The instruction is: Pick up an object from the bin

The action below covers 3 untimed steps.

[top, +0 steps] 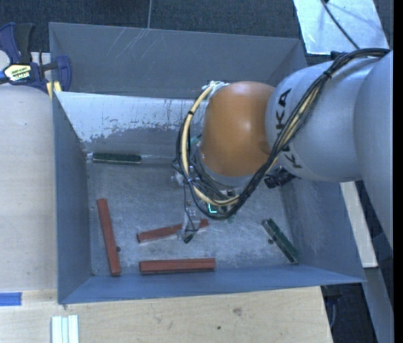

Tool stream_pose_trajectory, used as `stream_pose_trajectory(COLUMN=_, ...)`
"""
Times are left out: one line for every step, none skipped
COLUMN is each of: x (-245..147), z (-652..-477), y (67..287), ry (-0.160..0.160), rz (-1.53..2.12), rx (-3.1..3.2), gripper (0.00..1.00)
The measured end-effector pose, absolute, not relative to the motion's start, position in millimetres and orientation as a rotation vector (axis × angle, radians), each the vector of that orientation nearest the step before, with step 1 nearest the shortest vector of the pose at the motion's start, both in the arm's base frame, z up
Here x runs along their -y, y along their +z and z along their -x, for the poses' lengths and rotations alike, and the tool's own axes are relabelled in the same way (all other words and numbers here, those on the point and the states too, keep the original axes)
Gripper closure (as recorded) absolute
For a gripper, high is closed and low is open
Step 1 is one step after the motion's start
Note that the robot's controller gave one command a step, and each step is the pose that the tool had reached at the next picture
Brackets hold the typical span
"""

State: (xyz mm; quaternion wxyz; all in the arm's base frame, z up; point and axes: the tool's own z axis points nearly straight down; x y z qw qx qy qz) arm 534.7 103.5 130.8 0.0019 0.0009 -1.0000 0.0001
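Short brown stick [160, 234] sits nipped near its right end between the gripper's [190, 231] narrow fingers, its length running off to their left, so lifted off-centre it may pivot and slip free.

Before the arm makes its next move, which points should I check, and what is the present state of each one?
1. The gripper is at the right end of the short brown stick: ok.
2. That stick is actually gripped: cannot tell.
3. The long brown stick near the front wall lies apart from the gripper: ok.
4. The left brown stick lies apart from both: ok.
5. The dark green stick at the right is clear of the gripper: ok.
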Motion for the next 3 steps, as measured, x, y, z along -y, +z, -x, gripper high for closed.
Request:
stream_pose_trajectory(x=-100.2, z=-527.4, y=66.2, ry=0.001, rz=-0.036, rx=3.138, gripper=0.0)
stream_pose_trajectory(x=-100.6, z=-529.2, y=70.7, ry=-0.002, rz=-0.033, rx=3.145, gripper=1.0)
stream_pose_trajectory(x=-91.6, z=-530.5, y=244.0, ry=-0.001, rz=-0.159, rx=3.149, gripper=1.0)
